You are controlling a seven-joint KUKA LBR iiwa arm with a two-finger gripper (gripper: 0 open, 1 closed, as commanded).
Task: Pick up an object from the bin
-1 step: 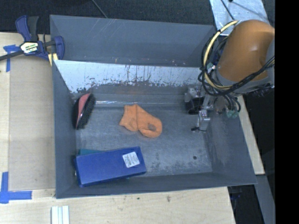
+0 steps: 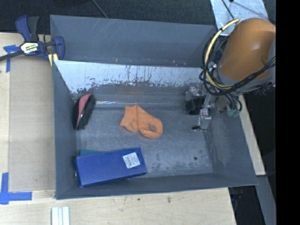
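- The pincer (image 2: 201, 124) hangs low at the right end of the bin (image 2: 140, 41), over bare floor just beside the right wall and near the far one. Whether it is wide or narrow cannot be told from this angle, and nothing shows in its grasp.
- Open room: a stretch of bare floor lies between the pincer and the middle of the bin, and more of it runs toward the near right corner. To the pincer's right, the sloping wall is close.
- The nearest thing is a crumpled orange cloth (image 2: 140, 121), lying about the middle of the floor, left of the pincer and apart from it. Its long axis runs from far left to near right, the curled, thinner end pointing toward the near right. It touches no wall and no other thing.
- A blue box (image 2: 110, 167) with a white label lies flat in the near left corner, its long side along the near wall.
- A black brush (image 2: 83, 110) with a pink face lies against the left wall, lengthwise along it.
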